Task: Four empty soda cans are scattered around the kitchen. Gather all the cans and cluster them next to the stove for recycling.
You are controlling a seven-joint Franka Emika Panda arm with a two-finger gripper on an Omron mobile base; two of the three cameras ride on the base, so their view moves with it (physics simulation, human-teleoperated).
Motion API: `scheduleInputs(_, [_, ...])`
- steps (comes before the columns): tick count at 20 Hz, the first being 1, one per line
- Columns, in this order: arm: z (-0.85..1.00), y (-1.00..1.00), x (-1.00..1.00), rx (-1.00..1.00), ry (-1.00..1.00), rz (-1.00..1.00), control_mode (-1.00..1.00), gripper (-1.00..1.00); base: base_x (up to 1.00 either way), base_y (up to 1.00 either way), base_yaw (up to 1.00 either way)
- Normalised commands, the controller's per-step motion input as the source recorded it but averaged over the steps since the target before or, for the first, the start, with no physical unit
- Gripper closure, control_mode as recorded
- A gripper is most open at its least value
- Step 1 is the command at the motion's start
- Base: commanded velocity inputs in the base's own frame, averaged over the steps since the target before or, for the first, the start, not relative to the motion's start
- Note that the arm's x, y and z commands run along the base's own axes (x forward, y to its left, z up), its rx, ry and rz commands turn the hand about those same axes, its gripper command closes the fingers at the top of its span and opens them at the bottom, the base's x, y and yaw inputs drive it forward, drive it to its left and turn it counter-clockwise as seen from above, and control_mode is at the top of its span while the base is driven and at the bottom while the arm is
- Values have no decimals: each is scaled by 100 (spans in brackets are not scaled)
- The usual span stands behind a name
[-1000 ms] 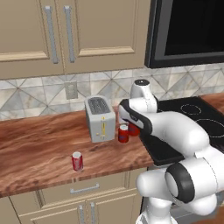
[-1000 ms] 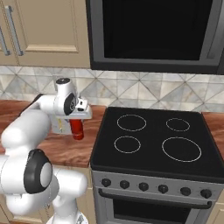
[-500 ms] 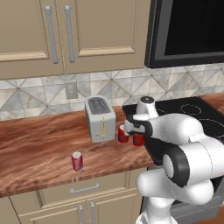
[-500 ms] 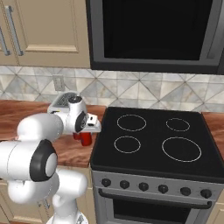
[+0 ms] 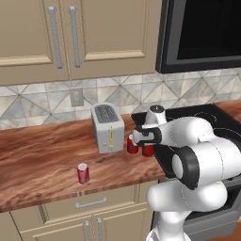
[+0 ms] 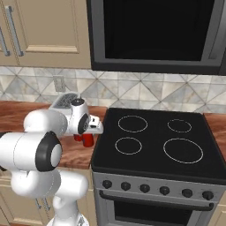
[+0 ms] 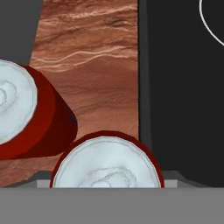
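Note:
My gripper (image 5: 147, 142) hangs low over the counter at the stove's left edge, shut on a red soda can (image 5: 148, 151) with a silvery top (image 7: 107, 168). This can stands upright on or just above the wood. A second red can (image 5: 132, 146) stands close beside it on the toaster's side, and it also sits at the left of the hand view (image 7: 26, 113). A third red can (image 5: 83, 173) stands alone near the counter's front edge. From the right, the held can (image 6: 88, 141) is right against the black cooktop of the stove (image 6: 150, 145).
A silver toaster (image 5: 108, 127) stands on the wooden counter (image 5: 42, 155) just left of the two cans. A black microwave (image 6: 154, 35) hangs above the stove, with wall cabinets (image 5: 70, 37) to its left. My white arm crosses the stove's front left corner.
The arm has swung down and towards the stove, bringing the held can from above the counter down beside the other red can. The lone can and toaster stayed put.

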Motion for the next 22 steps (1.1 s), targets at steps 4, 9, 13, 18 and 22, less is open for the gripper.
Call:
scheduleInputs(4, [-14, 0, 0, 0, -10, 0, -100, 100, 0, 0, 0])
scheduleInputs(9, [-21, 0, 0, 1, -11, 0, -100, 100, 0, 0, 0])
scheduleInputs(13, [-9, 6, 0, 1, -4, 0, -100, 100, 0, 0, 0])
scheduleInputs(18, [-1, 1, 0, 4, -1, 0, -100, 100, 0, 0, 0])
scheduleInputs(22, [-15, 5, 0, 4, 0, 0, -100, -100, 0, 0, 0])
